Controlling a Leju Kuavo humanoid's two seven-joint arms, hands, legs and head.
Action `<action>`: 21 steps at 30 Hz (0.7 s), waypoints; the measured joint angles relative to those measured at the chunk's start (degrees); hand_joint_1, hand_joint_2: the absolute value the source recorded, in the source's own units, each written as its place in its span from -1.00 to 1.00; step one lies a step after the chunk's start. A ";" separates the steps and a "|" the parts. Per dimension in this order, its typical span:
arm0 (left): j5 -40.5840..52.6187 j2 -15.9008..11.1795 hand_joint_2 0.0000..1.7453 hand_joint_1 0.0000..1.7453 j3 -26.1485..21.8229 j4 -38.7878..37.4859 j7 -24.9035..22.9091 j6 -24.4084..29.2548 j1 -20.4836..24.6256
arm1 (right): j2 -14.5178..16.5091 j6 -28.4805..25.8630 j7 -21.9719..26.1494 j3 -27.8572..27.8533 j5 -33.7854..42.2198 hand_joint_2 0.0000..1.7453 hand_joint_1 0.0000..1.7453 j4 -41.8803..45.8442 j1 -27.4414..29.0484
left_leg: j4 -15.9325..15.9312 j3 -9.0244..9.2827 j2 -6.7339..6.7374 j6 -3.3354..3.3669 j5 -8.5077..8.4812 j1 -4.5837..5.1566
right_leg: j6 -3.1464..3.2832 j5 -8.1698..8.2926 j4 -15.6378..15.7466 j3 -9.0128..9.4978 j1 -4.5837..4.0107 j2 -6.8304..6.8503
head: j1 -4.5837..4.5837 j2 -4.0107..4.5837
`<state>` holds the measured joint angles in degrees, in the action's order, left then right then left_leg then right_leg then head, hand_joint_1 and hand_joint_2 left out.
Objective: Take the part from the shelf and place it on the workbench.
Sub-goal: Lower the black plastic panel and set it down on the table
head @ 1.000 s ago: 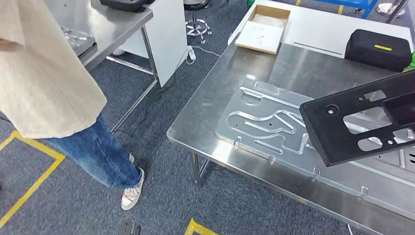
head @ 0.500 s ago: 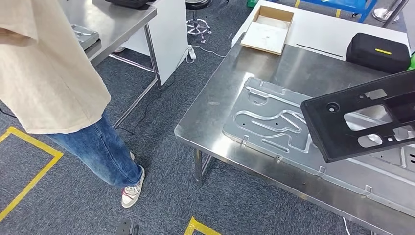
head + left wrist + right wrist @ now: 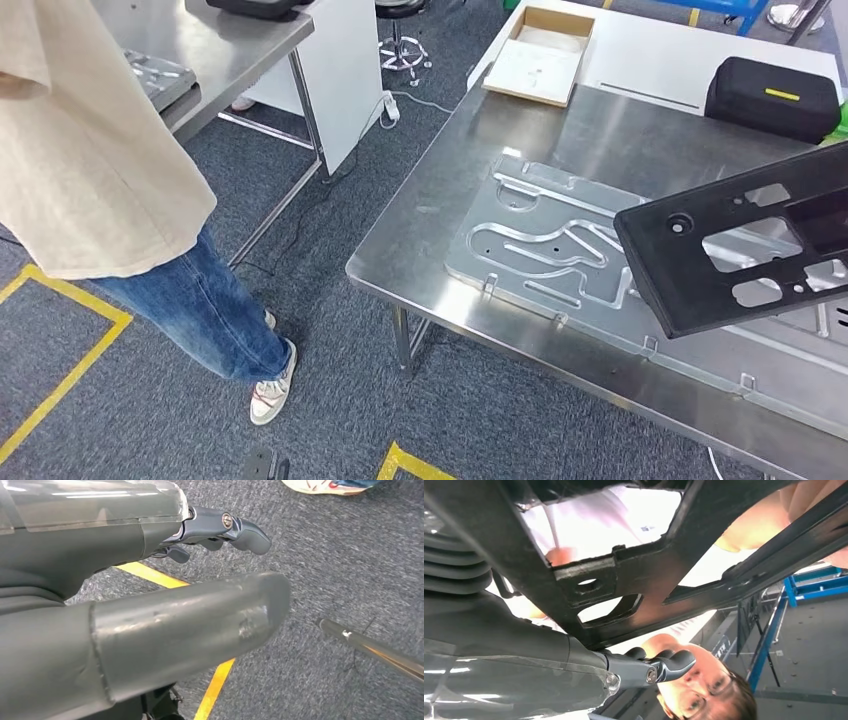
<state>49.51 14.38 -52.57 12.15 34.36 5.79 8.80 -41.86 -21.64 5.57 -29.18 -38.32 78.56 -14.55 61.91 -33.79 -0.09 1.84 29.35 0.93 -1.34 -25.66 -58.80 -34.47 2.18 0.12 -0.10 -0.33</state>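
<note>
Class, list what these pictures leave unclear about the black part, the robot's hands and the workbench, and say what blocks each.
- Black part: head view, its far end is cut off by the picture's right edge.
- Right hand: right wrist view, the nearest finger partly hides the others, so the grip is unclear.
- Metal plate on the workbench: head view, partly hidden under the part.
- Left hand: left wrist view, the nearest finger partly hides the others.

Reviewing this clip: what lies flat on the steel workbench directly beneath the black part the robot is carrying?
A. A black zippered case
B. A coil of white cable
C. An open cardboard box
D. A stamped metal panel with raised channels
D: in the head view the black part hangs over the stamped metal panel lying on the workbench.
</note>
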 joint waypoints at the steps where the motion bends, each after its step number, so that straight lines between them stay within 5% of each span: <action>1: 0.00 0.00 -1.00 -1.00 0.00 0.00 0.01 0.00 0.01 | -0.02 0.00 0.00 0.00 0.00 -1.00 -1.00 0.02 0.00 | 3.38 -1.55 -0.02 -0.30 1.86 -0.14 | 0.22 0.03 0.04 0.00 0.01 0.06 | 0.00 0.00; 3: 0.00 0.00 -1.00 -1.00 0.00 0.00 0.00 0.00 -0.07 | -0.04 0.00 -0.01 0.00 -0.01 -1.00 -1.00 0.01 0.02 | 11.11 -5.24 -0.01 -0.64 5.18 -0.41 | 0.41 0.06 0.02 -0.10 0.00 0.10 | 0.01 0.00; 5: 0.00 0.00 -1.00 -1.00 0.01 0.00 -0.02 -0.01 -0.17 | -0.04 0.00 -0.05 0.00 -0.02 -1.00 -1.00 0.01 0.03 | 13.05 -6.27 -0.01 -0.65 4.67 -0.55 | 0.41 0.06 -0.01 -0.08 -0.02 0.05 | 0.01 0.00; 8: 0.00 -0.02 -1.00 -1.00 0.02 0.00 -0.03 -0.02 -0.11 | -0.05 0.00 -0.18 -0.01 -0.02 -1.00 -1.00 0.01 0.03 | 2.23 -1.18 -0.06 0.20 -1.09 -0.43 | 0.27 0.03 -0.05 0.12 -0.16 -0.09 | 0.00 0.00; 10: 0.01 -0.04 -1.00 -1.00 0.03 0.00 -0.03 -0.05 -0.02 | -0.11 0.00 -0.29 -0.03 -0.01 -1.00 -1.00 0.01 0.02 | -2.78 1.11 -0.08 0.72 -2.57 -0.19 | -0.26 0.12 -0.06 0.02 -0.30 -0.15 | -0.01 0.00; 13: 0.05 -0.04 -1.00 -1.00 0.05 0.00 -0.03 -0.10 -0.05 | -0.32 0.00 -0.35 -0.09 -0.01 -1.00 -1.00 0.01 0.13 | -3.94 1.39 0.01 1.29 -3.00 -0.11 | -1.36 0.39 0.24 0.02 -0.09 -0.16 | -0.01 0.00; 15: 0.08 -0.02 -1.00 -1.00 0.08 0.00 -0.01 -0.11 0.01 | -0.50 0.00 -0.36 -0.18 -0.01 -1.00 -1.00 -0.01 0.19 | -4.98 1.66 0.17 1.97 -3.73 -0.35 | -1.75 -1.26 -1.82 -0.87 -0.01 -0.14 | -0.03 0.00; 18: 0.11 0.00 -1.00 -1.00 0.09 0.00 -0.02 -0.16 0.06 | -0.61 0.00 -0.37 -0.46 0.03 -1.00 -1.00 -0.01 0.33 | -5.33 1.65 0.29 2.32 -4.05 -0.40 | -2.14 -6.62 -11.95 -5.50 -0.02 -0.15 | -0.03 0.00; 19: 0.14 0.00 -1.00 -1.00 0.09 0.00 -0.04 -0.17 0.03 | -0.61 0.01 -0.36 -0.50 0.04 -1.00 -1.00 -0.01 0.45 | -5.27 1.65 0.29 2.31 -4.01 -0.39 | -2.29 -7.28 -14.43 -6.64 0.01 -0.14 | -0.03 0.00; 21: 0.18 0.04 -1.00 -1.00 0.10 0.00 -0.07 -0.17 0.00 | -0.62 0.02 -0.33 -0.51 0.05 -1.00 -1.00 0.02 0.60 | -5.02 1.71 0.30 2.15 -3.82 -0.46 | -2.52 -5.25 -13.08 -5.93 0.17 -0.10 | -0.03 0.00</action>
<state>49.69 14.42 -52.47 12.15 34.30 5.62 8.80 -42.48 -21.62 5.25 -29.69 -38.27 78.58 -13.94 56.89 -32.09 0.21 3.99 25.53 0.47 -3.86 -30.91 -71.88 -40.40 2.34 0.02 -0.14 -0.33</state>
